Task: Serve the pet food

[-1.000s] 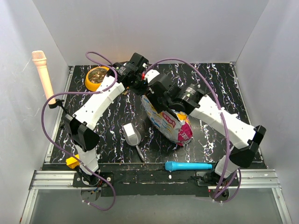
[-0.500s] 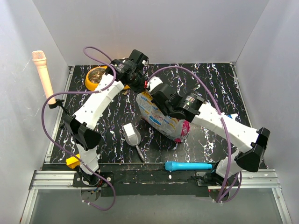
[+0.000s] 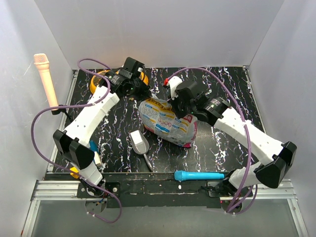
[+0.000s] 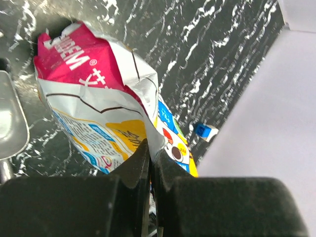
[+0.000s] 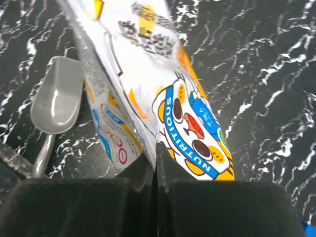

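Black marble-print table [image 3: 222,84], glossy and veined in white, boxed in by matte white walls [image 3: 197,29]; aluminium rail [image 3: 54,188] along the near edge. At the left edge, upright, a peach microphone-shaped prop [image 3: 45,79]. In the far-left corner, just the rim of an orange bowl [image 3: 93,85], mostly covered by the left arm. Kibble mostly hidden: bowl covered, pouch contents unseen. Left gripper [image 4: 150,160] pinched tight on a crinkled edge of the pouch [image 3: 165,121], jaws almost meeting through the film. Between table centre and near edge, a grey metal scoop [image 3: 139,142], smooth, hollow side up, just beside the pouch. Pouch slumped at the centre: silvery film printed magenta, yellow and blue, creased all over. Right gripper [image 5: 156,158] likewise clamped on a pouch edge, only film between the fingers. From the left wrist: a small blue-and-white piece [image 4: 205,131] at the foot of a wall. Only from above: a blue tube [image 3: 199,175] lying along the near edge, right of centre.
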You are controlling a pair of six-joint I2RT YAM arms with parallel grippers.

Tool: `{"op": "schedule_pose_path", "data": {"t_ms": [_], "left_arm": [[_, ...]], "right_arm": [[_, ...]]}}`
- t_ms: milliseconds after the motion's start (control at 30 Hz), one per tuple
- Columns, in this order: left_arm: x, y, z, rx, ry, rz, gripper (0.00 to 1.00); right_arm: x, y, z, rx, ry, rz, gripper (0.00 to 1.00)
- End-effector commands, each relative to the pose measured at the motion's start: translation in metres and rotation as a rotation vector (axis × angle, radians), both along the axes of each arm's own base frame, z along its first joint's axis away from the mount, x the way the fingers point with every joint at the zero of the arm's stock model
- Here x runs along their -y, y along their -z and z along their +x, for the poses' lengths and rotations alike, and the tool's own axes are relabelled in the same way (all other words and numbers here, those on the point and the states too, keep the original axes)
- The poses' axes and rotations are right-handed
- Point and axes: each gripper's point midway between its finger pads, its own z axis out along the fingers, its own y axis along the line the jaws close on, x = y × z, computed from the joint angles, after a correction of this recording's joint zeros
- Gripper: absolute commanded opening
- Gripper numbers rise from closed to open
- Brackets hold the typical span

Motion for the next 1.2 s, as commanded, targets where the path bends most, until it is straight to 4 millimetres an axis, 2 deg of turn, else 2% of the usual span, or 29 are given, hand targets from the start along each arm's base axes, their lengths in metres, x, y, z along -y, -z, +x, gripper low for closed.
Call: {"op": "schedule_pose_path", "data": {"t_ms": [0, 100, 167, 200, 300, 367, 467, 600, 633, 767, 833, 933, 1033, 1167], "left_arm": [[-0.059, -0.027, 0.047, 0.152, -0.152, -0.038, 0.00], [-0.051, -0.034, 0.048, 0.143, -0.123, -0.082, 0.00], [-0.044, -0.042, 0.045, 0.124, -0.082, -0.121, 0.00], [-0.042, -0.044, 0.043, 0.113, -0.066, -0.129, 0.04], [-0.033, -0.049, 0.030, 0.075, -0.029, -0.180, 0.44], [-0.027, -0.044, 0.015, 0.025, -0.026, -0.243, 0.60], [-0.011, -0.032, -0.006, -0.057, -0.029, -0.345, 0.79], [0.025, -0.026, -0.015, -0.146, 0.010, -0.456, 0.84], [0.033, -0.031, -0.016, -0.147, 0.028, -0.465, 0.84], [0.048, -0.041, -0.030, -0.213, 0.034, -0.487, 0.83], [0.048, -0.040, -0.042, -0.283, 0.003, -0.504, 0.77], [0.057, -0.028, -0.062, -0.415, -0.033, -0.560, 0.76], [0.074, -0.017, -0.068, -0.473, -0.057, -0.608, 0.74], [0.095, -0.010, -0.060, -0.456, -0.033, -0.623, 0.69]], "right_arm": [[0.049, 0.007, -0.050, -0.206, -0.066, -0.082, 0.01], [0.039, -0.006, -0.056, -0.241, -0.111, -0.049, 0.01], [0.036, -0.010, -0.053, -0.255, -0.104, -0.063, 0.01], [0.038, -0.012, -0.049, -0.251, -0.081, -0.079, 0.01], [0.046, -0.019, -0.034, -0.197, -0.019, -0.115, 0.01], [0.046, -0.027, -0.030, -0.169, -0.017, -0.121, 0.01], [0.041, -0.038, -0.026, -0.139, -0.018, -0.114, 0.01], [0.029, -0.044, -0.022, -0.087, -0.063, -0.137, 0.01], [0.026, -0.043, -0.022, -0.084, -0.067, -0.145, 0.01], [0.021, -0.047, -0.016, -0.047, -0.046, -0.163, 0.01], [0.020, -0.053, -0.013, -0.011, -0.027, -0.174, 0.01], [0.016, -0.066, -0.008, 0.049, -0.001, -0.167, 0.01], [0.008, -0.077, -0.006, 0.097, -0.015, -0.144, 0.01], [0.000, -0.082, -0.010, 0.129, -0.045, -0.147, 0.01]]}}
